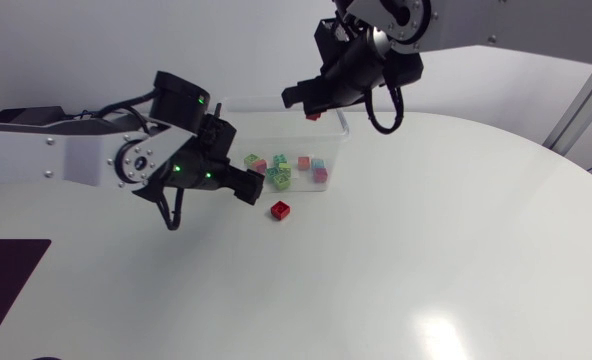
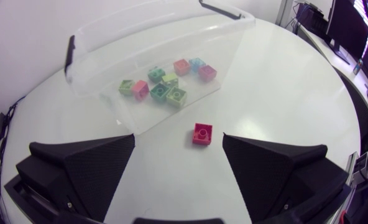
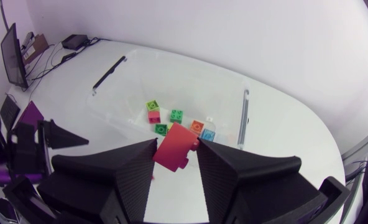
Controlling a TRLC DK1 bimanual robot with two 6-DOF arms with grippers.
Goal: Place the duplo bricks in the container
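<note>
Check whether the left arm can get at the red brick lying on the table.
Probably yes: the left tool is open and the red brick lies just ahead of it on the table, with nothing between them. The container stands beside the brick, apart from it.

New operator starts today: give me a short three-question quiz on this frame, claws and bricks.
1. True or false: the right claw is shut on a red plastic duplo brick.
2. The loose red square duplo brick lies: A) inside the clear plastic container B) on the white table, just outside the container C) on top of another brick.
3. Fill in: the left claw is ___ (open or shut).
Key: 1 true; 2 B; 3 open.
</note>
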